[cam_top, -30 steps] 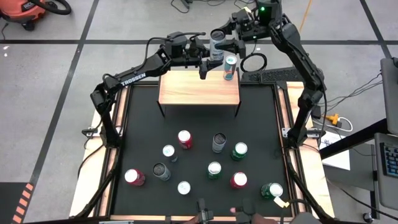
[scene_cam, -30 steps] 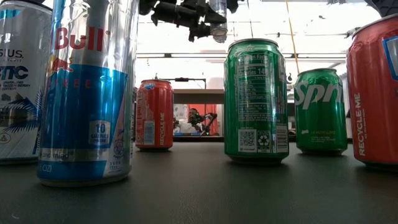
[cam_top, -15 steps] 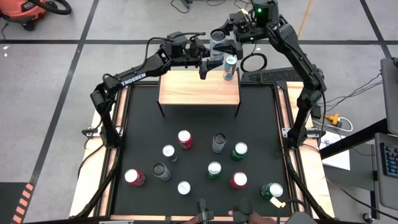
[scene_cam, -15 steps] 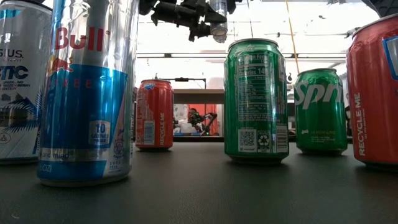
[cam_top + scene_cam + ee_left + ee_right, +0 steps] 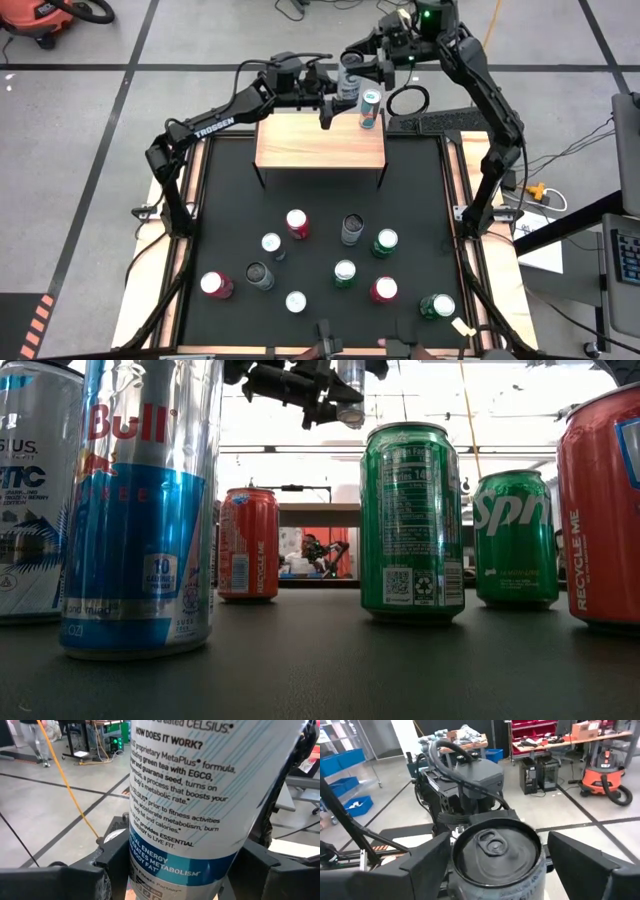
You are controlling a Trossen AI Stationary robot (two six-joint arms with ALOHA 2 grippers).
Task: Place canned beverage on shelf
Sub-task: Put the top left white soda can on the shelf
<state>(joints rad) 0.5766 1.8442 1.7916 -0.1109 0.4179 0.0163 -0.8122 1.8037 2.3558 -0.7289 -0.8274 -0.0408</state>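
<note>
Care matters now, because the left gripper (image 5: 335,98) squeezes the white can (image 5: 349,75) up high over the far edge of the shelf (image 5: 320,142), the right gripper (image 5: 352,68) stands open around it, so lower it slowly and straight.

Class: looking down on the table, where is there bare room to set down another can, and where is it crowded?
The shelf is mostly bare; only a teal can stands at its back right corner. The black table is bare just in front of the shelf. Its near half is crowded with cans.
</note>
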